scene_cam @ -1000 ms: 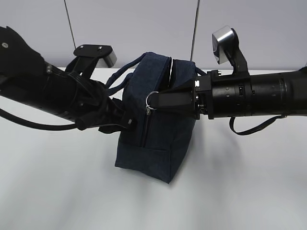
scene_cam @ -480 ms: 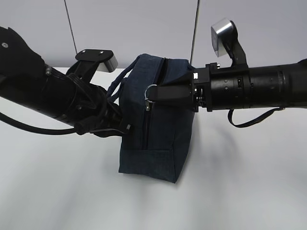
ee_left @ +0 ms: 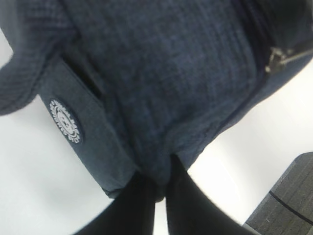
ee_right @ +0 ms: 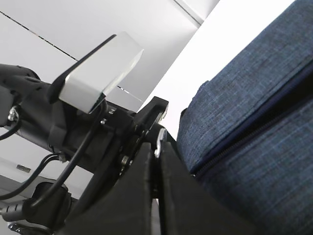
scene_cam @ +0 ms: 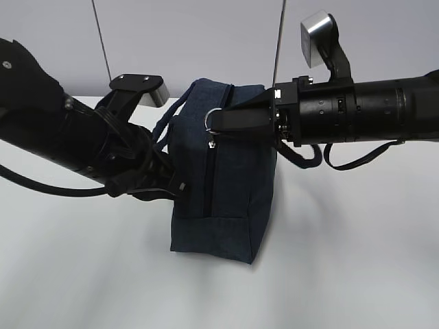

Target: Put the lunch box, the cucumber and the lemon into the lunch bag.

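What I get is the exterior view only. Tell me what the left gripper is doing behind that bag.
Observer: The left gripper is shut, pinching a fold of the bag fabric at one edge.
Operator: Now report the right gripper's fingertips.
Observer: The right gripper is shut on the zipper's metal ring; a sliver of it shows between the fingers.
Operator: Give me a landmark near the left pinch.
Observer: A round white logo sits on the bag's panel to the left of the pinch in the left wrist view.
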Available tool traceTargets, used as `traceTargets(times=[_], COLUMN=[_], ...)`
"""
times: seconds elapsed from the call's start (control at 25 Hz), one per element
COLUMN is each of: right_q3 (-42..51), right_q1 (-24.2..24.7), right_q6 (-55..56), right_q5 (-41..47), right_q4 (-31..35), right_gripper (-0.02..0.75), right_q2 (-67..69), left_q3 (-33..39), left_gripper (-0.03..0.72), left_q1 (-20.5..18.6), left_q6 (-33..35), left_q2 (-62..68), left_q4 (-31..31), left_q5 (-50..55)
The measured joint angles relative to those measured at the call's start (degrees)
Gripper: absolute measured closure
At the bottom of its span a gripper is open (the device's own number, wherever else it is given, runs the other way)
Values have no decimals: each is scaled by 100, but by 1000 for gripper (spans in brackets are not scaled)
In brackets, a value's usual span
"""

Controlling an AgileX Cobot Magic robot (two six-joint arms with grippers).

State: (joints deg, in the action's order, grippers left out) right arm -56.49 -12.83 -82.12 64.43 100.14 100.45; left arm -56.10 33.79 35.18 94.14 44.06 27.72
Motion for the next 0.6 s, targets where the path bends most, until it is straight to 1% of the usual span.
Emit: traceTargets(times=[0.6], right_q3=[-22], right_q1=[0], right_q6=[0], right_q5=[0], right_q4=[0], right_gripper=[738], right_q2=[0], left_q3=[0], left_gripper=[692], left_q1=[0], left_q6=[0], left_q2=[0], left_q4=[-24], left_q5=[51])
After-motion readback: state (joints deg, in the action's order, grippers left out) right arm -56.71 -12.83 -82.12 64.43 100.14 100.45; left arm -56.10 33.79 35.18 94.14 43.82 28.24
